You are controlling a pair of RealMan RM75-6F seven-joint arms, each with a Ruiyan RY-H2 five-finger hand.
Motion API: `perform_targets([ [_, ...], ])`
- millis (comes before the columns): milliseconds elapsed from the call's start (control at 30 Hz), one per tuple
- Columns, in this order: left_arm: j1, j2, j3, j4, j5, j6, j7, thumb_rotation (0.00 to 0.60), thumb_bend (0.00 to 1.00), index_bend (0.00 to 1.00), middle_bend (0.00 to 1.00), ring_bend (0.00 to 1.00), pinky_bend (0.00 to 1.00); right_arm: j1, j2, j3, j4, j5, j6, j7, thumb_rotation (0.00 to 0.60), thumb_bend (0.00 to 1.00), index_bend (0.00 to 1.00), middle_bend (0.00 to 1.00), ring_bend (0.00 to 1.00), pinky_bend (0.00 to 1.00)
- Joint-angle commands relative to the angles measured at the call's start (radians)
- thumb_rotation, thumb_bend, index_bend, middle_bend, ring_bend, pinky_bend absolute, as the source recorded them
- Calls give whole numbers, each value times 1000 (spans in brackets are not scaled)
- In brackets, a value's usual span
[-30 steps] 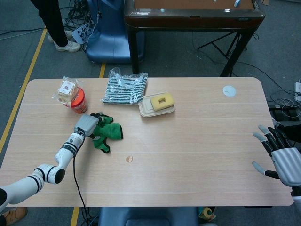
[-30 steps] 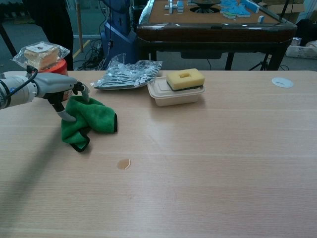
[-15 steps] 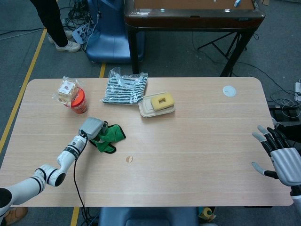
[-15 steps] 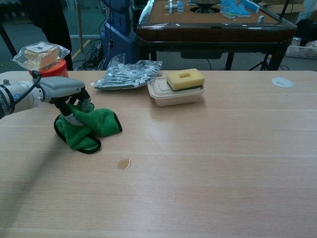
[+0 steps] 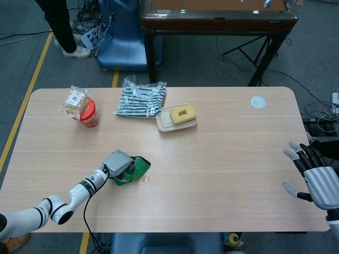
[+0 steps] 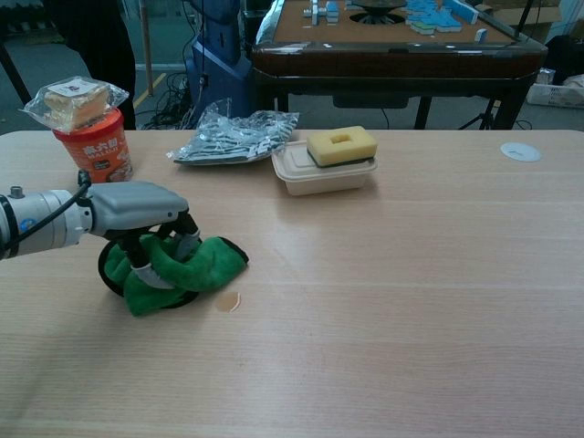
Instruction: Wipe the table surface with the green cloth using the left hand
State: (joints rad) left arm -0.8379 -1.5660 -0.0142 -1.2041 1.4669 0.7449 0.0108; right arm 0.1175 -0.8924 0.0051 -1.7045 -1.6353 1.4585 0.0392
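Note:
My left hand [image 5: 117, 162] [image 6: 137, 210] grips the bunched green cloth [image 5: 135, 169] [image 6: 187, 268] and presses it on the wooden table [image 5: 222, 148] [image 6: 411, 292]. The cloth's right edge lies right beside a small brownish spot [image 5: 144, 179] [image 6: 227, 301] on the table. At the table's right edge my right hand [image 5: 312, 177] hovers with its fingers spread and nothing in it; the chest view does not show it.
At the back left stands a red cup [image 5: 88, 115] [image 6: 93, 153] with a wrapped snack on top. A striped plastic bag [image 5: 141, 98] [image 6: 235, 135] and a beige container [image 5: 168, 123] [image 6: 321, 173] bearing a yellow sponge [image 5: 183, 114] [image 6: 341, 144] lie behind. A white disc [image 5: 258, 102] [image 6: 520, 151] sits far right.
My left hand has dragged the green cloth toward the front and to the right, from beside the red cup down to the brownish spot. The right hand stays put.

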Motion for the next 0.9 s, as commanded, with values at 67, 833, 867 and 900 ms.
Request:
perform_targets([
  [67,-10,-16,17,-28,22,-5,15,600,168,606,640,660,946,-2,0,0,0,1,2,1,600,294,86,78,0,0],
  [833,-39,-87,29,-38,50,2,107,600,168,602,640,657,939,-14,3,-2,8,-6,21,13,600,294,87,78,0,0],
  [867,-39,-91,26,-20,47,5,115,600,168,602,640,657,940,-15,3,-2,7,-7,22,14,600,294,87,78,0,0],
  [900,-38,-95,24,2,43,7,126,600,168,602,640,657,940,-15,3,-2,7,-7,22,13,600,294,86,78,0,0],
])
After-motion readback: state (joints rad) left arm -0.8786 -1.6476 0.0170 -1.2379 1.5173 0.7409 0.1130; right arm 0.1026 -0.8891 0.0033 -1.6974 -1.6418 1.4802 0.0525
